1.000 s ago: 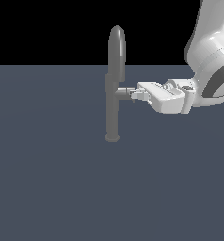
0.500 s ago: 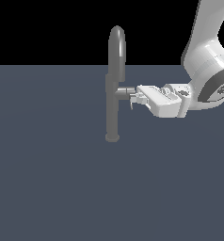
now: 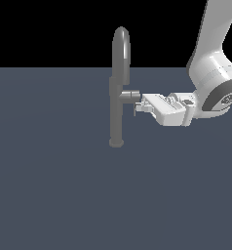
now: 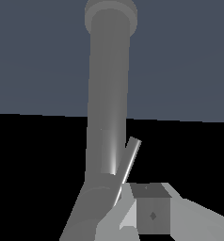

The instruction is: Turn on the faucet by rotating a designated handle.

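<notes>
Grey faucet (image 3: 119, 88) stands upright; its handle (image 3: 130, 95) sticks out sideways. The gripper (image 3: 137, 106) touches the handle's side to push it round. Fingers' gap: cannot tell.

Your only obstacle is the faucet (image 3: 117, 93) upright, its short handle (image 3: 130, 95) sticking out toward the gripper (image 3: 136, 107), which sits right at its side. Bare floor (image 3: 54, 195) all around; both sides of the post are passable.
</notes>
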